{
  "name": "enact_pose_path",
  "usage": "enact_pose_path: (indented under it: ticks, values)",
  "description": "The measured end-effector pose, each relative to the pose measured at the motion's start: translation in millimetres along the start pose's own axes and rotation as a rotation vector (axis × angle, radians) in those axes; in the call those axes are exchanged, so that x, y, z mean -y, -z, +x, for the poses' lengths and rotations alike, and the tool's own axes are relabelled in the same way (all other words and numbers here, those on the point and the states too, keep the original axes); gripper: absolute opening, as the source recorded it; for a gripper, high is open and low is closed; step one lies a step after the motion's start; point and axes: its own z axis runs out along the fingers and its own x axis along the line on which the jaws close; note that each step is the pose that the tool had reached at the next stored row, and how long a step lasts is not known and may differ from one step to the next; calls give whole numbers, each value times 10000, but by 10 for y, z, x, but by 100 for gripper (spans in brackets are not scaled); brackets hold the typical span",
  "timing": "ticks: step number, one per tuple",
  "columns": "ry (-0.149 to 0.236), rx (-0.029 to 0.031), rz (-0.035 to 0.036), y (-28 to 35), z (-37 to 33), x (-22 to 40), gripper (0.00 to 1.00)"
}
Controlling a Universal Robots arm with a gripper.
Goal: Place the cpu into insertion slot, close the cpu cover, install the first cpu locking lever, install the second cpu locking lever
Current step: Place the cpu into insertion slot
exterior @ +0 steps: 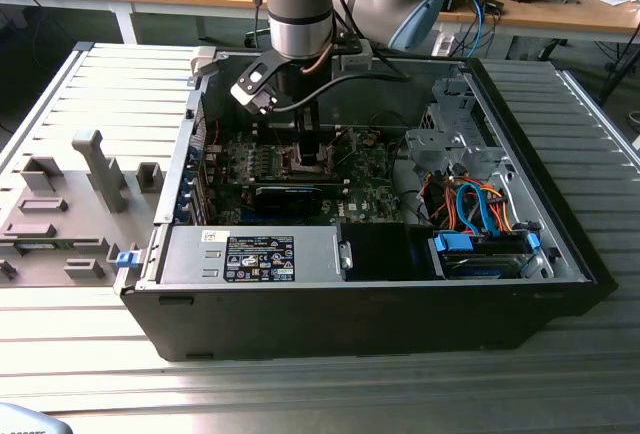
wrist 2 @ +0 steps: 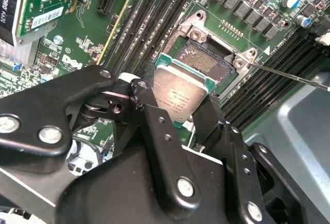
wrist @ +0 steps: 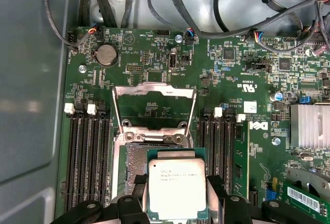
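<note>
The gripper (wrist 2: 177, 105) is clamped on the cpu (wrist: 177, 187), with the insertion slot (wrist 2: 209, 61) just past its fingertips. If the chip lands off-centre or crooked, I reckon the slot gets damaged.

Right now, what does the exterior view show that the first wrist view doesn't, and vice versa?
Exterior view: the whole black computer case, the arm reaching into it, the grey slatted table. First wrist view: the cpu clamped in the gripper by the uncovered insertion slot, the cpu cover raised. Both: the green circuit board.
</note>
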Motion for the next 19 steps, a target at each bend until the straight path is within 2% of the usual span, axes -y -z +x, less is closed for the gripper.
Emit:
enact_pose_path:
  ticks: [12,19]
  values:
    - [1,0,0,-62,2,6,55]
    - [1,0,0,-74,3,7,55]
